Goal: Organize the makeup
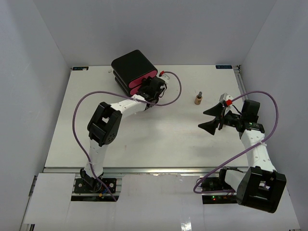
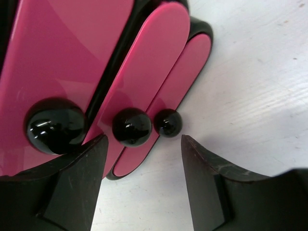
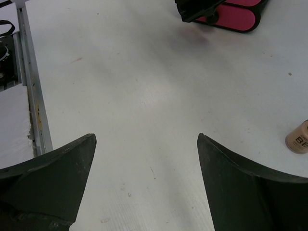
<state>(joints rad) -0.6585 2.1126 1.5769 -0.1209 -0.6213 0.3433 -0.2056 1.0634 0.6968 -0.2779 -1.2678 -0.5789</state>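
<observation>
A small tan bottle with a dark cap (image 1: 198, 98) stands upright on the white table, right of centre; its lower part shows at the right edge of the right wrist view (image 3: 298, 137). The lipstick tubes and the orange tube are out of view. My left gripper (image 1: 155, 88) is open and empty right at the front of the black box with three pink drawers (image 1: 134, 70). In the left wrist view my left gripper (image 2: 143, 139) sits just below the black drawer knobs (image 2: 132, 126). My right gripper (image 1: 202, 119) is open and empty, below and right of the bottle, over bare table (image 3: 146, 137).
White walls close in the table on the left, back and right. A metal rail (image 1: 159, 169) runs along the near table edge and shows at the left of the right wrist view (image 3: 31, 96). Purple cables loop off both arms. The box front shows at the top of the right wrist view (image 3: 231, 12).
</observation>
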